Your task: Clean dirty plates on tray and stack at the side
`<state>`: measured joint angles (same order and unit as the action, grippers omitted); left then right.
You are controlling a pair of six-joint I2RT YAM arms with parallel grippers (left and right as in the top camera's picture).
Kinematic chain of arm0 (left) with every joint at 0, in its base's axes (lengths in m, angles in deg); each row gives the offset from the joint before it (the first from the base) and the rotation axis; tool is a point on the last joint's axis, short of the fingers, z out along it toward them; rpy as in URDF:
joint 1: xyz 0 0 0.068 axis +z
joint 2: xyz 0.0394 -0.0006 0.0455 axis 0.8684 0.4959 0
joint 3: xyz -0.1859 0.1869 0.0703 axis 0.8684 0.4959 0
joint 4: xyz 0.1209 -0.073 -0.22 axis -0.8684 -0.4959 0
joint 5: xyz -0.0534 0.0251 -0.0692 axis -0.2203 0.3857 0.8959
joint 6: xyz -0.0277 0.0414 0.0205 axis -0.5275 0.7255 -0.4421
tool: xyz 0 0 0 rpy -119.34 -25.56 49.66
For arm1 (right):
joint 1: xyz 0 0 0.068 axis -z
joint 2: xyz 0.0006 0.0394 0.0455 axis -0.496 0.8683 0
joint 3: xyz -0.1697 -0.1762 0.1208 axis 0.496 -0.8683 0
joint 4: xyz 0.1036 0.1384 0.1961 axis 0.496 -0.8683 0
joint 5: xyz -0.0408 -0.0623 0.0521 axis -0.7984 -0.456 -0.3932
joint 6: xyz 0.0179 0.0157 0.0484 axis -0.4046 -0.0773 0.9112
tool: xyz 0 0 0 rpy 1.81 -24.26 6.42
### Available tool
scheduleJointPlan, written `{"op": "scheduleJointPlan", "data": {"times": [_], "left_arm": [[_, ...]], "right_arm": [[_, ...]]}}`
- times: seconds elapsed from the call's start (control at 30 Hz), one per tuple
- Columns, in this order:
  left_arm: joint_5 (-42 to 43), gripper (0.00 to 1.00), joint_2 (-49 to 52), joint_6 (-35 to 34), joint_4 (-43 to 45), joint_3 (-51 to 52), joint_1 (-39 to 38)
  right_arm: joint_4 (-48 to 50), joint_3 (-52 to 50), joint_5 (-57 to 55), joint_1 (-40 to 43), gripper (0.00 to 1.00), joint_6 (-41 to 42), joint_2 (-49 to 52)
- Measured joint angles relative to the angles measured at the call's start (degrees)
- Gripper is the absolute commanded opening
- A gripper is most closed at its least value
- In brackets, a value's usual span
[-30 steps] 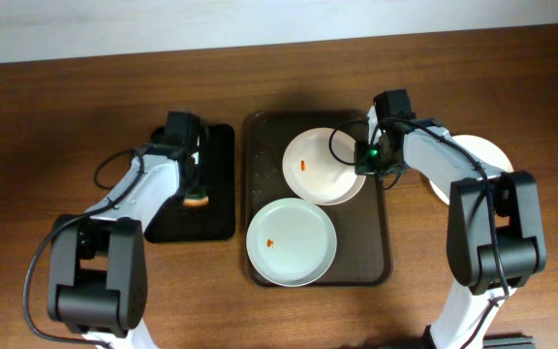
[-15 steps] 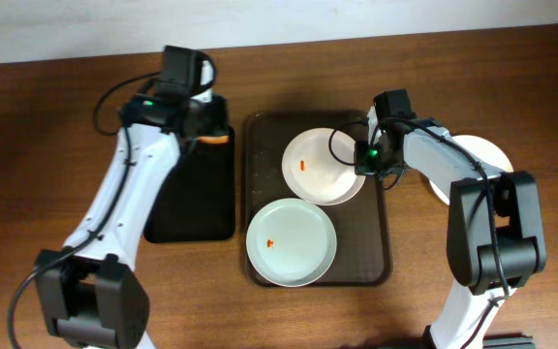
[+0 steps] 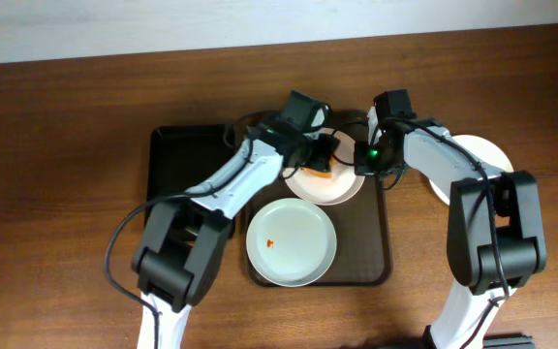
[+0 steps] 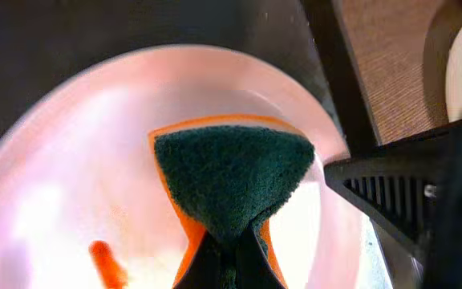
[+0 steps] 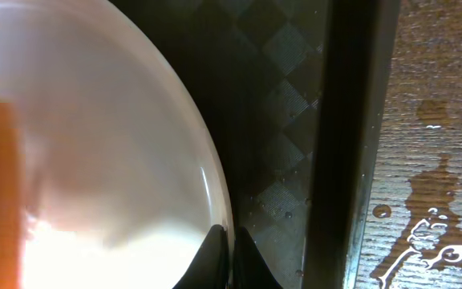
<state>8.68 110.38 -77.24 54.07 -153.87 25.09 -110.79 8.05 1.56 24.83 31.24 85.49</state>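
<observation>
Wooden table [image 3: 56, 107], dark brown tray [image 3: 376, 237] set at centre, black tray [image 3: 177, 184] left of it, near plate [image 3: 292, 242] and far plate [image 3: 345, 187] on it, third plate [image 3: 482, 155] right of it, far plate's rim clamped by right gripper [image 5: 229, 245], green-orange sponge [image 4: 231, 181] pinched by left gripper [image 4: 229, 258] over the far plate

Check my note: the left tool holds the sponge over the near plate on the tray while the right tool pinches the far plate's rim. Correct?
Wrong plate. The left tool holds the sponge over the far plate on the tray, the same one whose rim the right tool pinches; the near plate is untouched. The overhead view shows it.
</observation>
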Motion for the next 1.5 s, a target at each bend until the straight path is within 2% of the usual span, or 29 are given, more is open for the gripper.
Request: {"op": "scheduleJointPlan", "data": {"times": [0.17,0.27,0.4,0.67,0.77,0.83,0.93,1.03,1.17,1.23,1.33,1.37,1.4,1.43,1.47,1.5], "left_arm": [[-3.5,0.00,3.5,-3.5,-1.5,-0.1,-0.3],[-8.9,0.00,3.6,-2.8,-2.0,-0.7,-0.9],[-15.6,0.00,3.6,3.7,-2.2,-1.2,-0.9],[-39.5,0.00,4.1,15.7,-3.5,-1.4,-3.9],[-44.9,0.00,4.2,16.5,-8.6,-2.9,-4.5],[-47.1,0.00,4.3,13.8,-16.6,-8.1,-4.0],[-44.4,0.00,3.9,11.0,-22.9,-14.5,0.2],[-37.8,0.00,0.6,9.0,-27.1,-17.0,5.0],[-29.7,0.00,-7.3,8.2,-37.2,-17.8,10.8],[-23.6,0.00,-8.8,8.2,-41.6,-18.0,16.4],[-17.6,0.01,-8.8,8.2,-41.0,-12.5,23.7],[-15.9,0.08,-8.8,8.2,-40.1,-8.6,25.9],[-14.9,0.26,-8.6,8.2,-38.1,-5.0,27.0],[-14.4,0.56,-8.6,7.8,-36.3,-2.1,27.3],[-13.8,0.79,-8.5,8.0,-35.7,-0.5,27.2],[-13.4,0.89,-8.5,8.1,-35.5,0.3,27.0]], "right_arm": [[-0.8,0.0,0.6,0.0,0.04,0.1,0.0],[-1.1,0.0,0.9,0.0,0.04,0.2,0.0],[-1.9,0.1,1.6,0.0,0.04,0.4,0.0],[-2.9,0.3,2.8,0.0,0.04,0.5,0.0],[-3.0,0.3,4.9,-0.7,0.04,0.5,0.0],[-4.2,0.3,4.1,-0.5,0.04,0.6,0.0],[-4.3,0.3,3.7,-0.1,0.04,0.5,0.0],[-4.3,0.3,3.5,-0.1,0.04,0.4,0.0],[-4.1,0.3,3.4,-0.1,0.04,0.2,0.0],[-5.9,1.1,3.3,-0.1,0.04,-0.6,-0.1],[-11.1,5.2,2.7,-0.1,0.04,-1.4,-0.5],[-11.9,6.7,2.6,-0.1,0.04,-1.6,-0.7],[-14.6,9.5,2.3,-0.1,0.04,-2.5,-1.0],[-15.2,10.7,2.2,-0.1,0.04,-2.8,-1.2],[-16.5,12.3,2.2,-0.1,0.04,-3.0,-1.3],[-17.9,13.7,2.2,-0.1,0.04,-3.2,-1.4]]}}
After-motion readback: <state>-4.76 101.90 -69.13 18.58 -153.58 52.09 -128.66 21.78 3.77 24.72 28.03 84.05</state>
